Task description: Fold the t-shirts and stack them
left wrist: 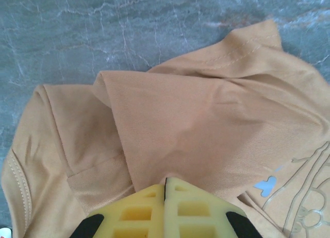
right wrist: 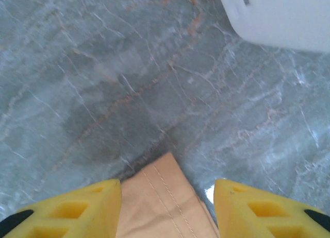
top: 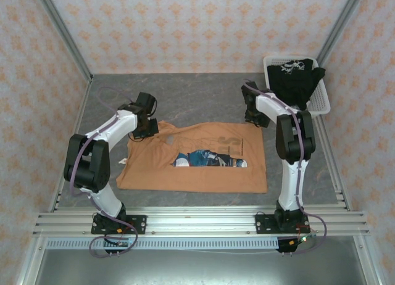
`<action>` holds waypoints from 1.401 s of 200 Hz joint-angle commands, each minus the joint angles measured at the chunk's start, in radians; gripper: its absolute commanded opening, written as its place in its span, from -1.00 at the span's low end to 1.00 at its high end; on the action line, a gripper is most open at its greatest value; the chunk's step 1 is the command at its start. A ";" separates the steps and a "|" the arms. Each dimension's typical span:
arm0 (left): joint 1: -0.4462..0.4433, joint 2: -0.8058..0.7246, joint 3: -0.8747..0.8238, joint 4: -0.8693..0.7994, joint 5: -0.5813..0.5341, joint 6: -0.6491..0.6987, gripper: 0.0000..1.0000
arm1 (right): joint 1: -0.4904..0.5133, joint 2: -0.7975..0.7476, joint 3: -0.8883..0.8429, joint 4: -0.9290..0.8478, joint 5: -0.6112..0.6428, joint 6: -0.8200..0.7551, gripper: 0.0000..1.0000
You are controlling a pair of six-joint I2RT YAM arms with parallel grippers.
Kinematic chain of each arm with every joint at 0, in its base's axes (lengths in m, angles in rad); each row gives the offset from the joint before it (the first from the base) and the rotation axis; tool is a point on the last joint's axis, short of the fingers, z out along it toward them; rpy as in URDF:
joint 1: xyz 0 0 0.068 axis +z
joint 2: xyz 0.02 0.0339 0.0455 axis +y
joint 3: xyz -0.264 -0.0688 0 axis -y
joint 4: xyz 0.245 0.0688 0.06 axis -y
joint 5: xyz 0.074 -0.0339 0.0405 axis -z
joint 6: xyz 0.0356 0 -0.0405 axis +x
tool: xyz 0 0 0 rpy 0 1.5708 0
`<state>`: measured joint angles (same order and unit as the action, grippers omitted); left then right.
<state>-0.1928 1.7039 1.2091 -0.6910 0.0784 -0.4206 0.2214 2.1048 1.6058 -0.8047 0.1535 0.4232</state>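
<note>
Rail (top: 197, 218) runs along the near worktop (top: 203, 94) edge, both arm bases on it. Orange t-shirt (top: 203, 177) lies flat mid-worktop just past the rail, partly folded, with its blue-and-white print showing through a gap in the middle. Bare grey worktop on all sides of it, widest at the far side; walls close in left, right and back.

Left arm (top: 92, 161) has its elbow out left and its wrist reaching in over the shirt's far-left corner. Left jaws closed, yellow fingers (left wrist: 139, 212) meeting on a raised fold of the orange cloth.

Right arm (top: 295, 137) stands upright, elbow high, wrist bent down at the shirt's far-right corner. Right jaws open, fingers (right wrist: 77, 207) apart with the hemmed corner between them, cloth clear of both pads.

White basket (top: 321, 103) sits in the far-right corner, near the right wrist, black t-shirt (top: 296, 75) heaped inside.
</note>
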 commanded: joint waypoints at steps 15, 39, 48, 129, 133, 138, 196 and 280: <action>0.002 -0.005 0.045 -0.023 -0.058 -0.012 -1.00 | -0.009 0.057 0.021 -0.022 0.009 -0.018 0.00; 0.011 0.017 0.065 -0.045 -0.103 -0.021 -1.00 | -0.009 0.065 0.025 -0.037 0.001 -0.011 -0.05; 0.024 0.030 0.077 -0.066 -0.137 -0.026 -1.00 | -0.007 0.047 0.016 -0.028 -0.011 -0.012 -0.06; 0.248 0.098 0.156 -0.082 -0.151 0.025 -1.00 | 0.030 -0.035 0.047 -0.037 -0.114 -0.018 0.00; 0.253 0.101 0.163 -0.081 -0.146 0.030 -1.00 | 0.032 -0.031 0.055 -0.041 -0.118 -0.020 0.00; 0.256 0.105 0.172 -0.079 -0.138 0.037 -1.00 | 0.035 -0.025 0.064 -0.045 -0.124 -0.022 0.00; 0.259 0.126 0.207 -0.082 -0.089 0.026 -1.00 | 0.085 0.082 0.200 -0.063 -0.175 -0.056 0.02; 0.257 0.140 0.218 -0.085 -0.067 0.009 -1.00 | 0.112 0.185 0.278 -0.088 -0.218 -0.023 -0.13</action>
<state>0.0654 1.8256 1.4017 -0.7517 0.0017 -0.4019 0.3267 2.2753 1.8416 -0.8501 -0.0639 0.3927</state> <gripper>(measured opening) 0.043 0.444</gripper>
